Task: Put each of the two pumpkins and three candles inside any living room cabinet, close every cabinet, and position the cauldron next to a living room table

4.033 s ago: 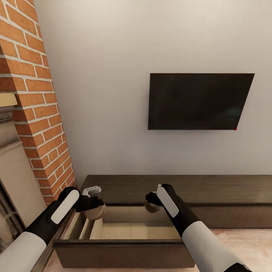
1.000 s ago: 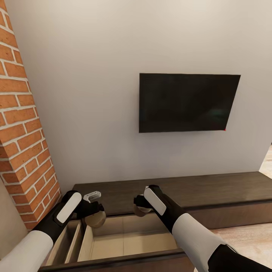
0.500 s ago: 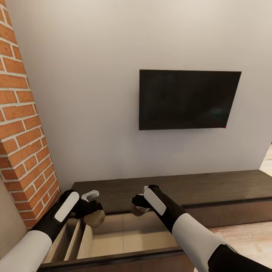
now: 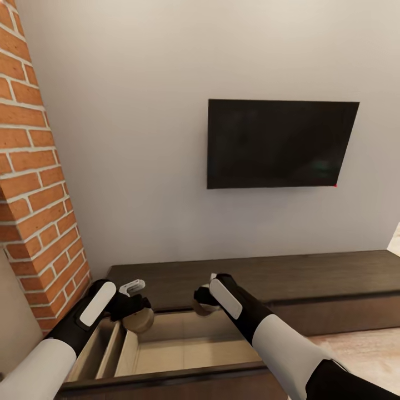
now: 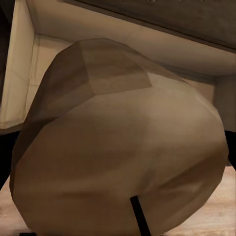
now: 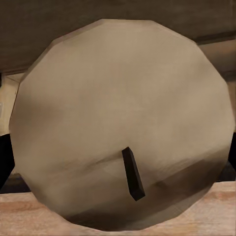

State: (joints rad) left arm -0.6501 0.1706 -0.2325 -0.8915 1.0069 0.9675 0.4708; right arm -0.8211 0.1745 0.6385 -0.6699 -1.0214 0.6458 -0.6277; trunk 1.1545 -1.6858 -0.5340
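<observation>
The long dark brown cabinet [image 4: 311,278] runs along the wall, and its left drawer [image 4: 183,347] stands pulled out, showing pale wood inside. My left gripper [image 4: 136,315] is shut on a beige candle [image 4: 139,320] above the drawer's back left part. My right gripper [image 4: 200,303] is shut on a second candle [image 4: 201,305] over the drawer's back edge. Close up, the left candle [image 5: 118,147] appears tilted with its dark wick low, and the right candle [image 6: 120,125] faces the camera end-on with its wick [image 6: 132,173] visible. Pumpkins, cauldron and coffee table are out of view.
A brick chimney column [image 4: 33,183] rises at the left, close to my left arm. A black TV [image 4: 280,143] hangs on the white wall above the cabinet. Pale wood floor [image 4: 366,350] shows at the lower right. The drawer has a narrow divided section [image 4: 105,347] at its left.
The head view has shifted slightly, so the TV and wall sit a little differently. Both grippers hold their candles in nearly the same place over the open drawer.
</observation>
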